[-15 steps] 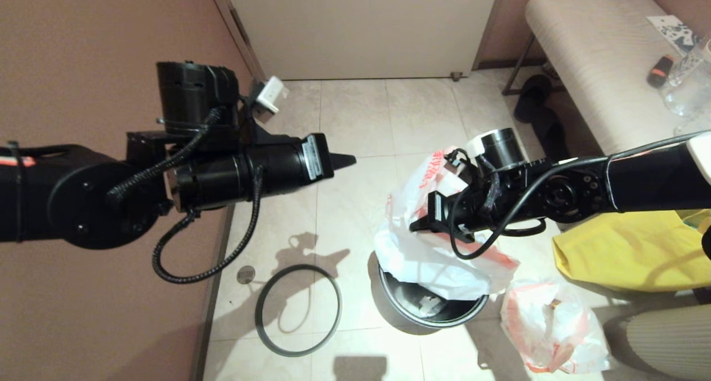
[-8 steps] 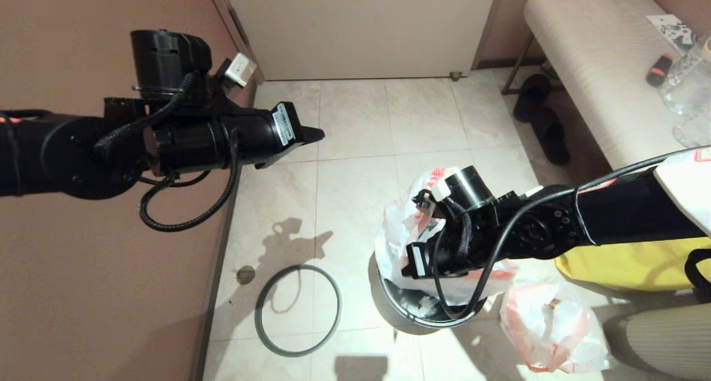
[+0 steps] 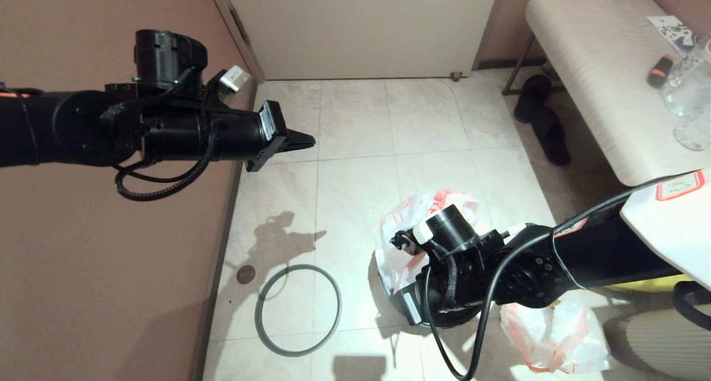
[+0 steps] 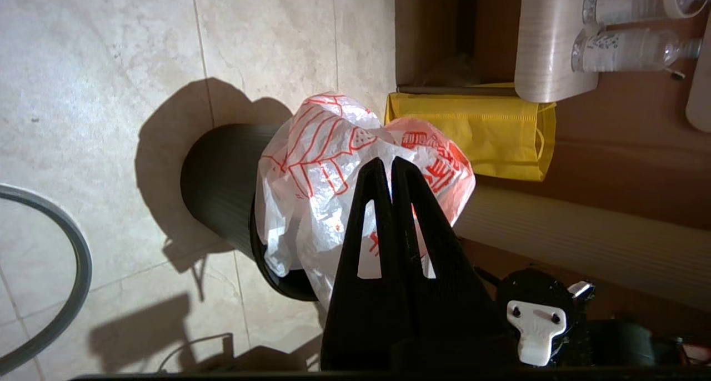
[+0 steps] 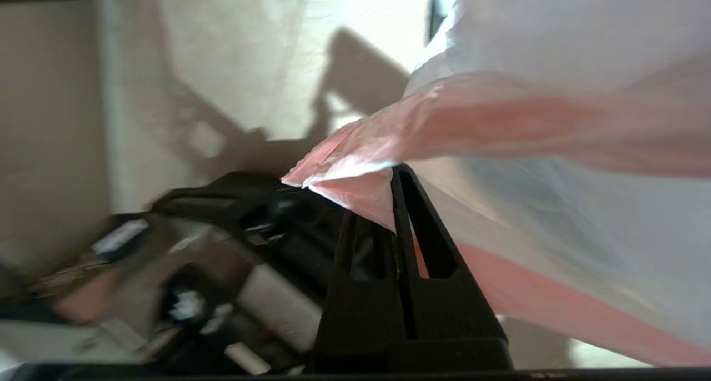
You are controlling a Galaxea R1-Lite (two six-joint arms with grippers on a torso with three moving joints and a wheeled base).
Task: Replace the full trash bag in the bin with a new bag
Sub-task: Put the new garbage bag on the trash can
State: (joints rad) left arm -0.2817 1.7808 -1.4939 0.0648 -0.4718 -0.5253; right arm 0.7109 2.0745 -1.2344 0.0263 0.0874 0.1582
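— While the full trash bag [image 3: 550, 328] lies on the tiles nearest us, where's the new bag [image 3: 408, 242]?
— Draped over the black bin [image 4: 222, 189], its pink hem pinched in the right gripper [image 5: 395, 173].
— And the grey hoop [image 3: 298, 310]?
— Flat on the floor beside the bin. Farther off, the left gripper [image 3: 305, 141] hangs with jaws together, empty.

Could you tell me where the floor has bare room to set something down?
Bare tiles lie between the door and the bin, and inside the hoop. It is crowded right of the bin: full bag, yellow tote.
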